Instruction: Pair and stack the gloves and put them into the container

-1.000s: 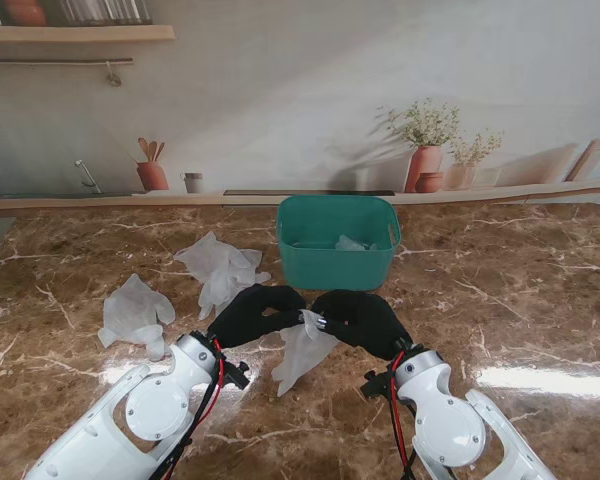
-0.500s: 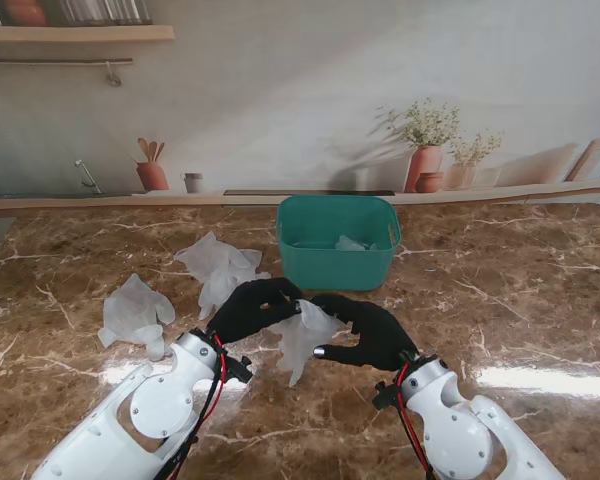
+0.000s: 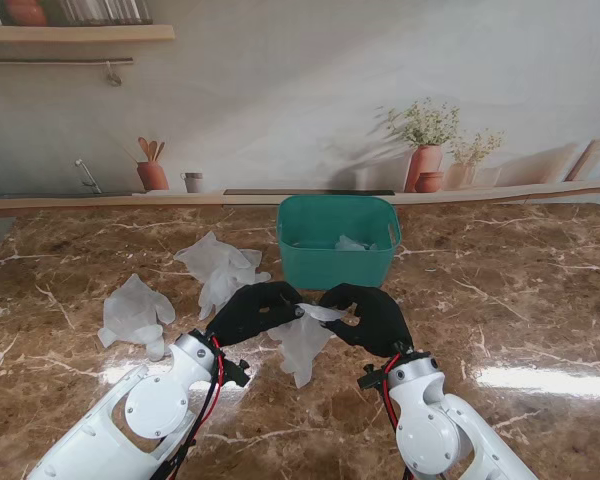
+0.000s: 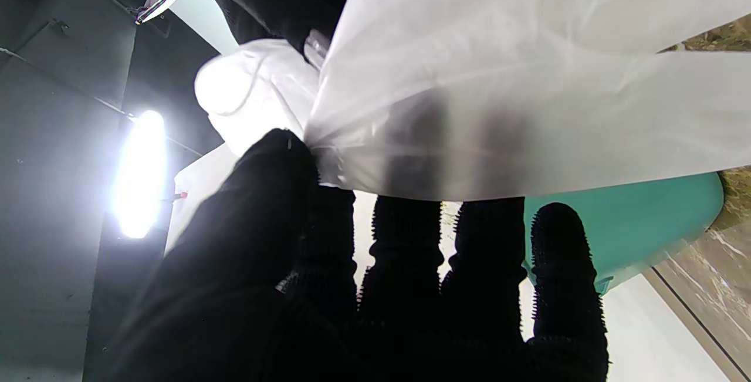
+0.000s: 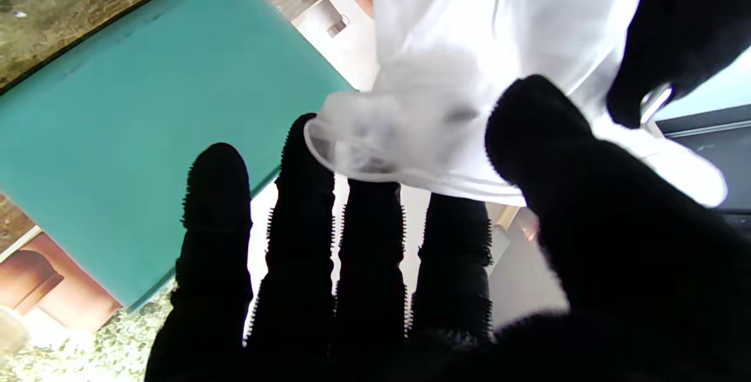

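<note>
Left hand (image 3: 255, 310) and right hand (image 3: 368, 316), both in black covers, pinch one translucent white glove (image 3: 303, 340) between them just over the worktop (image 3: 520, 300); its loose end hangs toward 6 o'clock. At 12 o'clock stands the teal container (image 3: 338, 240), a pale glove inside. At 10 o'clock lies a second glove (image 3: 220, 268), at 9 o'clock a third (image 3: 135, 312).
</note>
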You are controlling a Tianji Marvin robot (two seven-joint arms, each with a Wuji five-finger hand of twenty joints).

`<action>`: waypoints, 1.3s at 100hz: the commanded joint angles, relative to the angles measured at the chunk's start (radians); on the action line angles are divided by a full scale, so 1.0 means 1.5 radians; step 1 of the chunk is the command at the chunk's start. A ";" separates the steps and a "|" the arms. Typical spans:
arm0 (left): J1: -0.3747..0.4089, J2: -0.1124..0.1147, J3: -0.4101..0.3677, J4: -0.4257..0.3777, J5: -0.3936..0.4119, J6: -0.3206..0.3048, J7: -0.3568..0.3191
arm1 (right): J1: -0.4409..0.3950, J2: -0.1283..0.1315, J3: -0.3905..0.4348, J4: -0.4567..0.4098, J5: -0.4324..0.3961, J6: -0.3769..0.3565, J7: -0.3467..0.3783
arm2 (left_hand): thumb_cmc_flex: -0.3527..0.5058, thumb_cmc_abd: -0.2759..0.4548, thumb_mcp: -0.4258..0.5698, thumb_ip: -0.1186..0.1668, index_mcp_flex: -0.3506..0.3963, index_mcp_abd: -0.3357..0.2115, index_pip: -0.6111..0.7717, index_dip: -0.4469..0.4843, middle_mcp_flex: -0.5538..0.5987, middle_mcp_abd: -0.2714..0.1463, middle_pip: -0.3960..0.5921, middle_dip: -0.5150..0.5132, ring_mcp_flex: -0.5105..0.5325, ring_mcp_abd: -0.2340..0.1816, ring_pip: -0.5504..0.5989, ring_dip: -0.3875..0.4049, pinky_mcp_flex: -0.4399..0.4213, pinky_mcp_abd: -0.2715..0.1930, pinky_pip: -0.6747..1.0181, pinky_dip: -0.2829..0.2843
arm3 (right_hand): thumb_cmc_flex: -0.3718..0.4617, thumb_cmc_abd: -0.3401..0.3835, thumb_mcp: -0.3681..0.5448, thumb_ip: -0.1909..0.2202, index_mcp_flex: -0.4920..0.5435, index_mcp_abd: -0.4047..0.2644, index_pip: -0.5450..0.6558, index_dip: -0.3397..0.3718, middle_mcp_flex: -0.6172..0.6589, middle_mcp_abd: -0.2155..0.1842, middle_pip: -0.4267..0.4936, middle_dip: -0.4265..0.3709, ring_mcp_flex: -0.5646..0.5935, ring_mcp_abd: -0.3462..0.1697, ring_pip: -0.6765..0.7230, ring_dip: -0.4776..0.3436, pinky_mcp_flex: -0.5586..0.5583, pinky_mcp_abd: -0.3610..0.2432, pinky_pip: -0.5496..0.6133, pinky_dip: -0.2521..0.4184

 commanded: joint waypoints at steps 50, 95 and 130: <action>0.022 0.011 -0.021 -0.014 0.040 0.007 -0.009 | -0.018 -0.008 0.032 -0.052 0.011 -0.035 -0.001 | 0.007 0.003 -0.004 0.003 -0.003 -0.032 0.007 -0.047 -0.004 -0.012 -0.004 -0.009 -0.022 -0.007 -0.003 -0.003 -0.029 0.007 -0.025 -0.022 | 0.020 0.020 0.073 -0.022 0.090 0.019 0.090 0.078 0.238 0.011 0.068 0.057 0.291 0.030 0.072 -0.012 0.208 0.010 0.188 -0.050; 0.064 0.021 -0.056 -0.051 0.084 -0.038 -0.010 | -0.088 0.013 0.065 -0.154 -0.069 -0.035 0.039 | -0.125 -0.129 0.174 -0.019 -0.001 0.043 -0.192 -0.347 -0.138 -0.026 -0.104 -0.094 -0.110 -0.027 -0.126 -0.084 -0.034 0.024 -0.050 -0.044 | 0.041 -0.045 0.101 -0.021 0.131 0.098 0.126 0.018 0.340 0.025 0.170 0.131 0.343 0.019 0.344 0.083 0.356 0.023 0.305 -0.097; 0.070 0.028 -0.059 -0.070 0.128 -0.081 -0.010 | -0.104 0.018 0.059 -0.190 -0.075 0.025 0.063 | -0.222 -0.182 0.176 0.006 -0.055 0.071 -0.326 -0.381 -0.337 -0.031 -0.160 -0.154 -0.229 -0.055 -0.227 -0.149 -0.083 0.017 -0.150 -0.062 | 0.050 -0.052 0.101 -0.019 0.142 0.119 0.142 0.000 0.345 0.026 0.230 0.118 0.343 0.019 0.408 0.088 0.404 0.030 0.332 -0.112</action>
